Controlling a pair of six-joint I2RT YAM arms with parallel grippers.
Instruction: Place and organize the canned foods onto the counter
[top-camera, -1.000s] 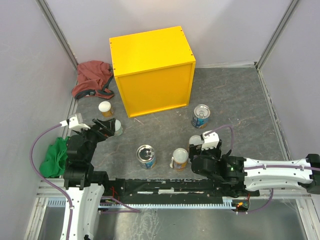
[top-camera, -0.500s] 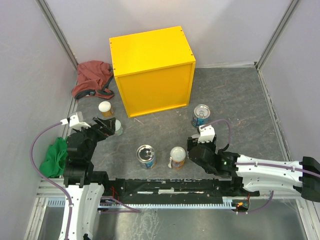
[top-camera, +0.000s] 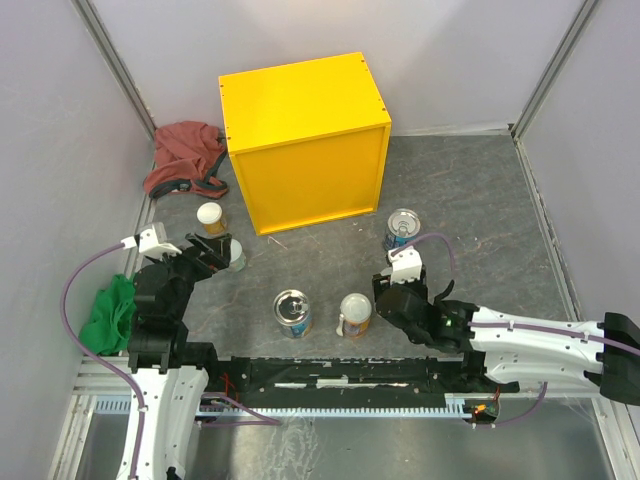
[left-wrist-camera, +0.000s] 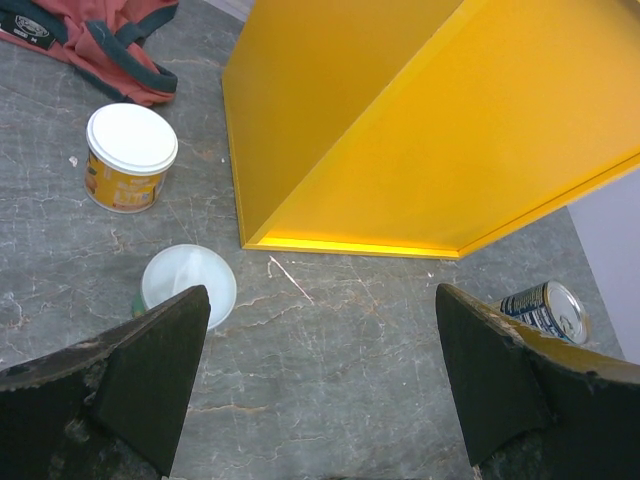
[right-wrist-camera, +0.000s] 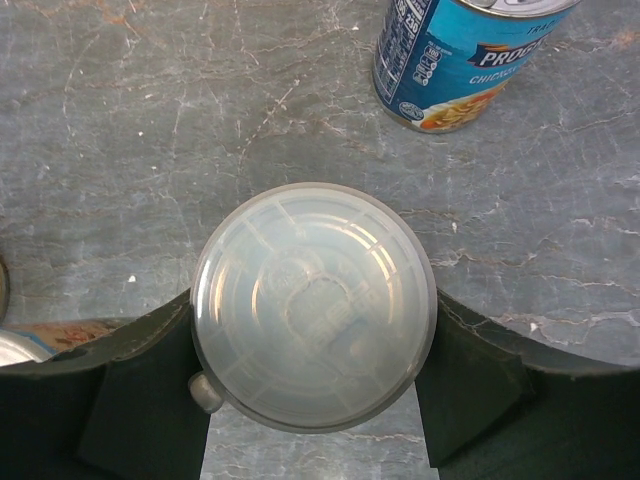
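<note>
The counter is a big yellow box at the back. My right gripper is shut on a white-lidded can, a finger pressing each side; in the top view the right gripper hides that can. A blue-labelled tin stands just beyond it. Near the front stand another silver-topped tin and an orange-labelled can. My left gripper hangs open over bare floor, with a clear-lidded can by its left finger and a short white-lidded can farther off.
A red cloth lies left of the yellow box and a green cloth lies by the left wall. Grey walls close in the floor on three sides. The arms' base rail runs along the near edge.
The right gripper has slid forward and left around the white-lidded can and closed on it. The left arm has hardly moved and stays open.
</note>
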